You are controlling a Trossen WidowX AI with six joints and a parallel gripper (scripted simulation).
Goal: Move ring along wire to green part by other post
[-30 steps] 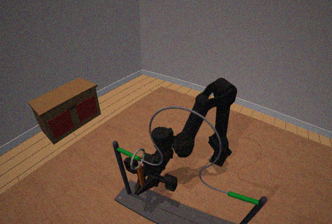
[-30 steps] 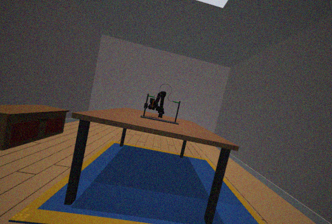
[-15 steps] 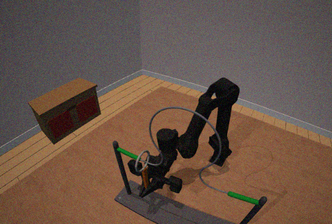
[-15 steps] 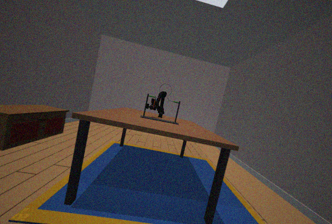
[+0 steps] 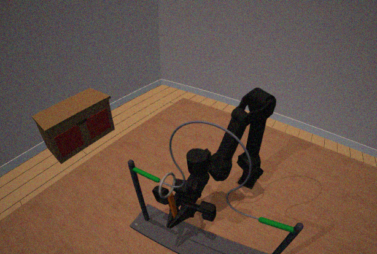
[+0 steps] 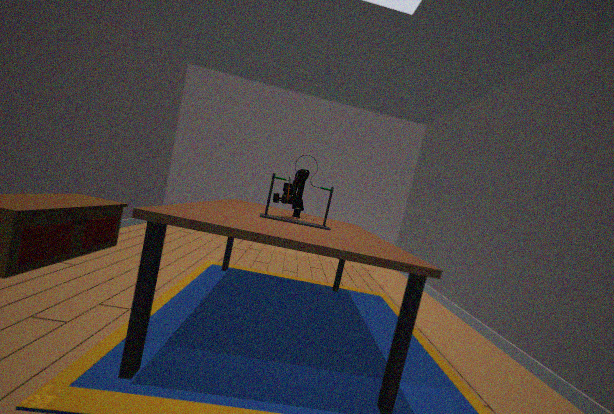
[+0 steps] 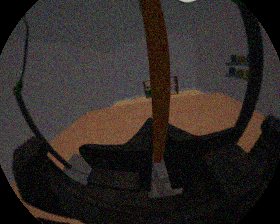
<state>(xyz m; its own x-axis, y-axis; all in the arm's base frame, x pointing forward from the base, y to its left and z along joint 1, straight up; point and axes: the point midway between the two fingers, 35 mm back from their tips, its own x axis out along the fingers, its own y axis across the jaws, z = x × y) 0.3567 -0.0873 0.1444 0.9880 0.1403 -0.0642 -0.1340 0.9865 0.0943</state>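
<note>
"Jaws?"
"Gripper [image 5: 173, 215] [image 6: 289, 198] pinching the orange handle [image 5: 171, 202] [image 6: 289, 190] [image 7: 160, 75]. Ring [image 5: 161, 192] around the wire, just past the starting green [image 5: 146, 174]."
"Progress?"
"Early, I'd say. Nearly all the grey wire [image 5: 197, 122] [image 6: 306, 155] left, then far green [image 5: 277, 224] [image 6: 327, 189] at four o'clock, release, retreat. Clearance: can't tell."
"Surface, room?"
"Brown tabletop [image 5: 123, 172] [image 6: 211, 212], dim grey walls; cabinet [image 5: 74, 107] [image 6: 51, 202] at ten o'clock, top view."

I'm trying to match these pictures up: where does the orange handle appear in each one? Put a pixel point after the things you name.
Top: left of centre, low down, the orange handle [image 5: 172, 205] [image 6: 288, 191] [image 7: 160, 70], below the pale ring [image 5: 160, 188].
Exterior: tiny, near the middle, above the table [image 6: 286, 240].
Wrist: large, running down the middle from the top edge.
Shared landmark: the black claw [image 5: 173, 218] [image 7: 152, 120].
</note>
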